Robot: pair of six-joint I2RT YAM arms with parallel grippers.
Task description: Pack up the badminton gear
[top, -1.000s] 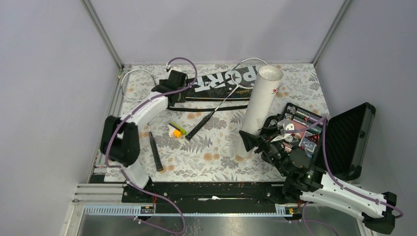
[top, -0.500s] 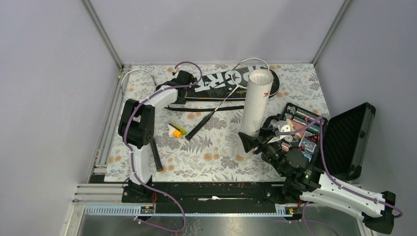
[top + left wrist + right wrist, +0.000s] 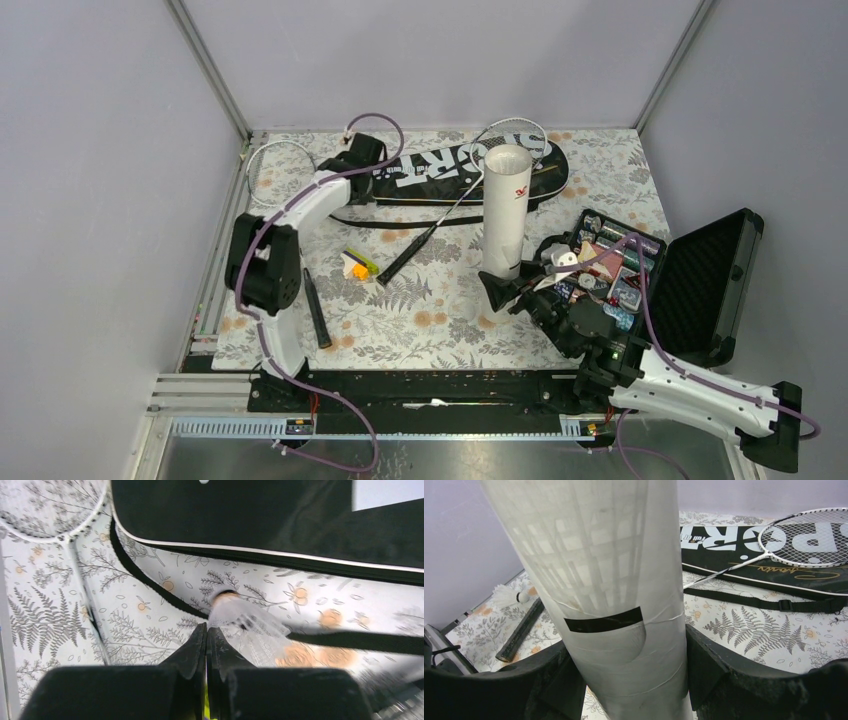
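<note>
Right fingers (image 3: 729,672) clamped low around the white tube (image 3: 505,205), which is held nearly upright above the counter (image 3: 430,320). Left fingers (image 3: 192,647) are pressed together beside the black SPORT bag (image 3: 470,165), with a blurred shuttlecock (image 3: 245,625) at their tips; pinched or not, I cannot tell.

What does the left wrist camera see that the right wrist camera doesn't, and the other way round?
Only left wrist: the left fingers pressed shut, and a racket rim. Only right wrist: the white tube gripped by the right fingers, the SPORT letters, and a racket over them. Both: the black bag, its strap, and a white shuttlecock, maybe not the same one.
</note>
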